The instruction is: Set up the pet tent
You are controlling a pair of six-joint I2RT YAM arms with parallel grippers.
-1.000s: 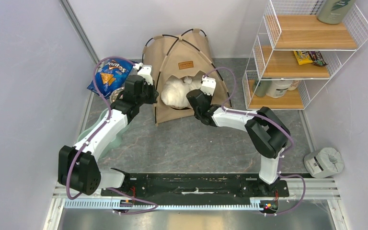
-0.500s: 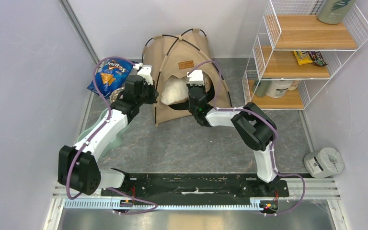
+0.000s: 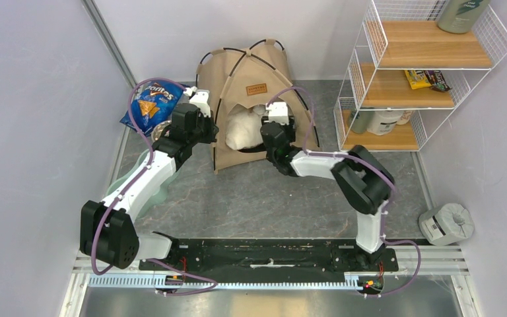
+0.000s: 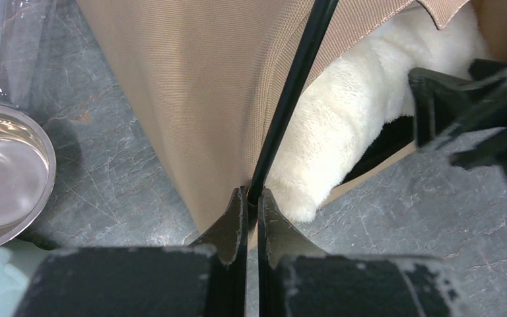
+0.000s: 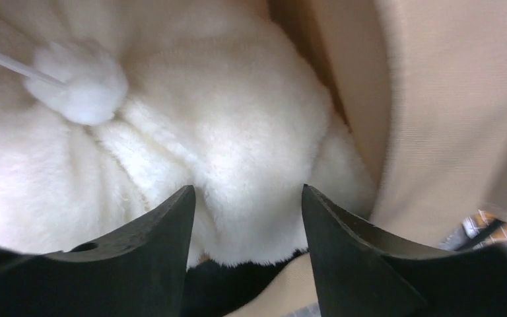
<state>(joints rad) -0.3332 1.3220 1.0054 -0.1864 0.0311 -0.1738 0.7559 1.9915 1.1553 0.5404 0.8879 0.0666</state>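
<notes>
At the far middle of the counter (image 3: 270, 191), against the back wall, stood the pet tent (image 3: 241, 72), erect on its crossed poles, arched doorway facing near. Inside it lay a fluffy white pillow (image 3: 243, 129), filling the left part of the doorway, its near edge at the threshold. A small pompom on a cord (image 5: 82, 89) rested on the pillow.

The left end effector (image 4: 247, 201), at the tent's left front corner, was pinched shut on the lower end of a black pole (image 4: 290, 92) running up the canvas edge. The right end effector (image 5: 247, 193) reached into the doorway from the right; its fingers (image 5: 165, 224) stood parted with pillow plush before the gap and nothing clamped between them.

Left of the tent lay a blue chip bag (image 3: 150, 102) and, near it, a shiny metal bowl (image 4: 3, 175); whether the bowl held anything could not be told. At the far right, a white wire shelf rack (image 3: 370, 59) carried a green bottle (image 3: 462, 13) on its top board, snack packets (image 3: 428, 79) on the middle board, and a white jar (image 3: 386, 121) on the lowest.
</notes>
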